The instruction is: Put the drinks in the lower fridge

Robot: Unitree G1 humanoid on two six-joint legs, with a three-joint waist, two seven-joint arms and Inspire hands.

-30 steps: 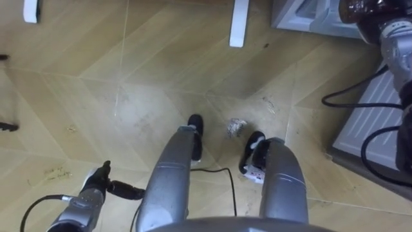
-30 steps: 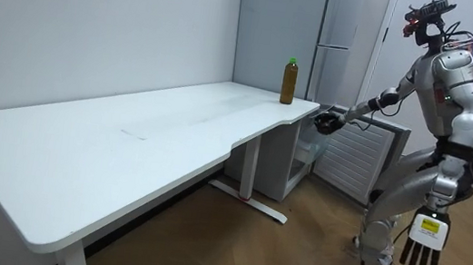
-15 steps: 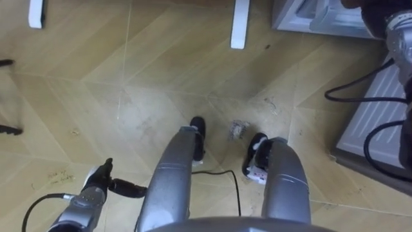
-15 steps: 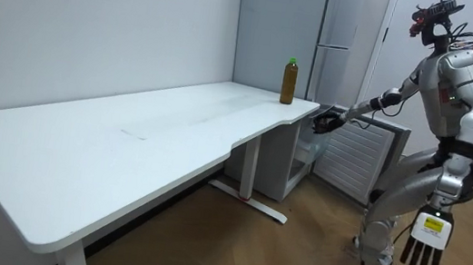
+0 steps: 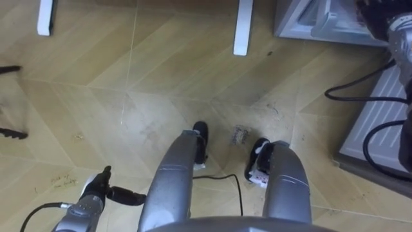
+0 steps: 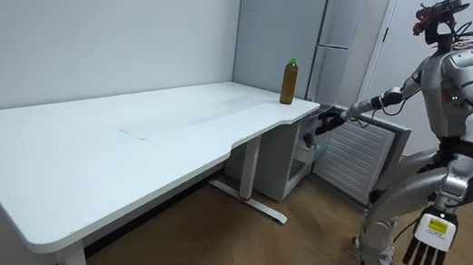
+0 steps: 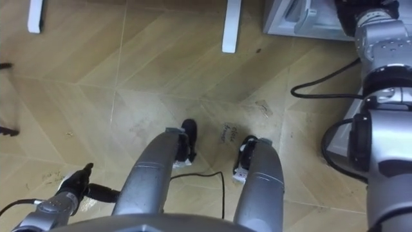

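Just off the table's corner — right hand by the fridge, grip unclear; left hand slack-fingered.

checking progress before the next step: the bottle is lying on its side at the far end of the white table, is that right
Not quite. The room view shows the bottle standing upright, not lying on its side. The rest holds: it is at the far end of the white table.

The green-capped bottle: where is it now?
In the room view, the green-capped bottle stands on the white table's far corner, near the right hand.
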